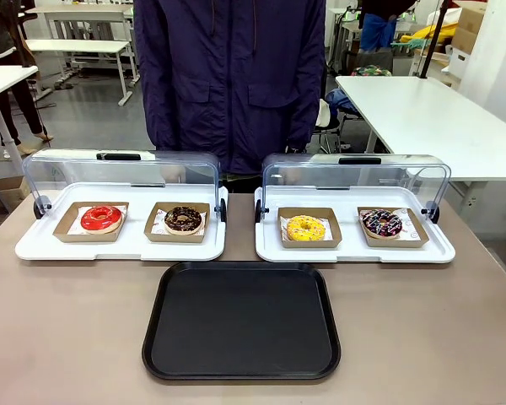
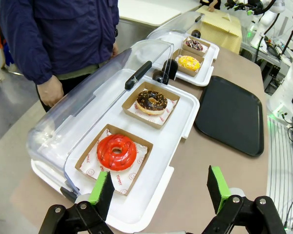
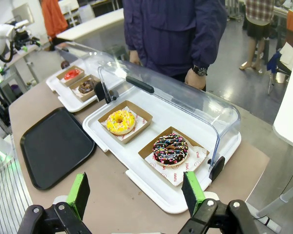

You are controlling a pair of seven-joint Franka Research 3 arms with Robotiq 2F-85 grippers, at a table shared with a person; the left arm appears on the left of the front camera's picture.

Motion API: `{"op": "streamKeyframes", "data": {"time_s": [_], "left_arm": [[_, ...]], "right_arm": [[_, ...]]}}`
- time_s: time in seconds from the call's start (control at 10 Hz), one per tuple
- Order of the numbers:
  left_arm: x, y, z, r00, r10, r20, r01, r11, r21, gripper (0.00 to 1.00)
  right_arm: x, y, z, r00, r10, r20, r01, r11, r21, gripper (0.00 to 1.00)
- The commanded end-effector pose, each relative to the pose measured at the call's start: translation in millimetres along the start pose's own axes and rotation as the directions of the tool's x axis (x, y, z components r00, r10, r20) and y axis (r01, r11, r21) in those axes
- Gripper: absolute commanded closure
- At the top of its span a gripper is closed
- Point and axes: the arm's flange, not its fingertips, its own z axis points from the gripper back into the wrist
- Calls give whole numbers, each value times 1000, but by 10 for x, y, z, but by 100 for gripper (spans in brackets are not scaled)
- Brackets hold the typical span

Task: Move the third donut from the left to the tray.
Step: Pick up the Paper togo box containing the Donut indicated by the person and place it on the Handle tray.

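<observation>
The left jaws are held well above the bench (image 2: 200, 161) and are seen spread wide, green pads (image 2: 101, 187) well apart. The near edge of a white tray (image 2: 151, 195) lies just ahead of them. The right jaws are posed likewise, with their pads (image 3: 191, 191) wide apart, before the second white tray (image 3: 136, 178).

Four donuts are counted, two in each white tray and each in its own brown cardboard holder (image 2: 136, 141): one red donut (image 2: 117, 151), one yellow donut (image 3: 119, 122) and two chocolate donuts (image 3: 171, 147). Two clear lids (image 3: 185, 97) are swung up, and one black tray (image 3: 53, 146) is counted.

The yellow donut is found in its holder ahead of the right jaws, a little left of their midline, with a sprinkled chocolate donut just beside it, straight ahead. The black tray lies to the left of the right jaws, and ahead and to the right of the left jaws. A person's hand (image 3: 195, 78) is seen beyond the lid.
</observation>
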Motion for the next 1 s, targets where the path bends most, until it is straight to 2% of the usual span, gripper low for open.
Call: {"op": "streamKeyframes", "data": {"time_s": [0.0, 0.9], "left_arm": [[12, 1, 27, 1000, -11, 9, 11, 1000, -8, 0], [12, 1, 27, 1000, -11, 9, 11, 1000, -8, 0]], "right_arm": [[20, -7, -5, 1000, 7, 17, -7, 1000, 1, 0], [20, -7, -5, 1000, 7, 17, -7, 1000, 1, 0]]}}
